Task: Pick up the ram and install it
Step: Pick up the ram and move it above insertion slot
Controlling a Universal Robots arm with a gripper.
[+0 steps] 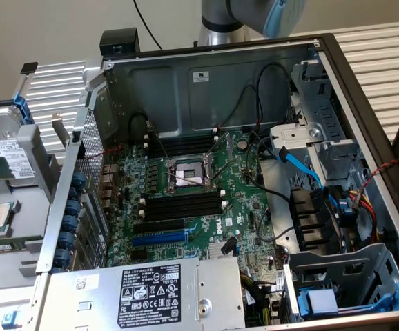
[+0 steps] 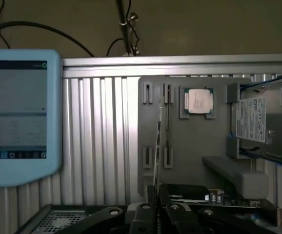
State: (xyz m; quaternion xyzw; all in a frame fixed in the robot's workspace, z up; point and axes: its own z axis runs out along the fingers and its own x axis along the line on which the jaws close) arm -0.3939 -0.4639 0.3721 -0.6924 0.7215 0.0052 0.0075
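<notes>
The ram (image 2: 157, 146) shows edge-on in the wrist view as a thin green strip rising from between my fingers. My gripper (image 2: 156, 197) is shut on its lower end, with the dark fingers (image 2: 143, 214) pressed against either side. Behind the ram lies the grey parts tray (image 2: 194, 146) with one pair of holder clips empty and a second ram stick in the other. In the exterior view the arm (image 1: 255, 17) hangs above the back wall of the open computer case (image 1: 206, 76). The black memory slots (image 1: 186, 203) with white end clips lie beside the CPU socket (image 1: 186, 176) on the motherboard.
A CPU (image 2: 198, 101) and a hard drive (image 2: 260, 122) rest on the tray. A blue teach pendant (image 2: 19, 117) stands on the ribbed table. Inside the case are loose cables (image 1: 303, 165), drive cages (image 1: 324, 124), a blue expansion slot (image 1: 159, 238) and the power supply (image 1: 151, 289).
</notes>
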